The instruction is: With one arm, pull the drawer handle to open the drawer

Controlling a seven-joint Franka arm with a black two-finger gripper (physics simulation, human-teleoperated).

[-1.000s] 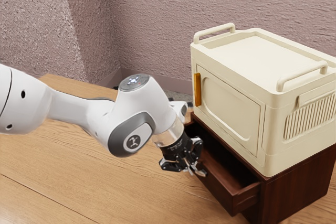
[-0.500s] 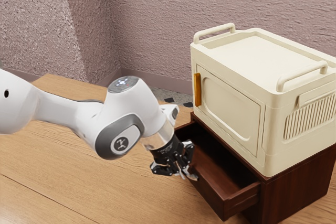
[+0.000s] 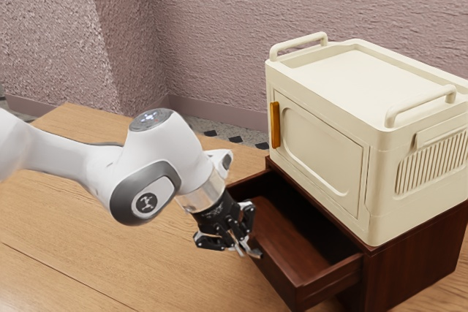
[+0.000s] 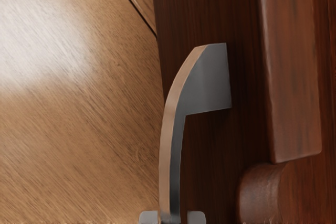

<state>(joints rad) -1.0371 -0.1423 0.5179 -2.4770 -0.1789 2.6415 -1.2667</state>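
Noticeably, drawer pulled farther out, tool drawn back, clasping the handle

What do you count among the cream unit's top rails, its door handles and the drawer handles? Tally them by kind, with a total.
Top rails: 2
Orange door handle: 1
Drawer handle: 1
Total: 4

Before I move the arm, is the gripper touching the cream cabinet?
Apart. The exterior view shows the gripper low at the drawer's front, with the drawer's open interior between it and the cream cabinet.
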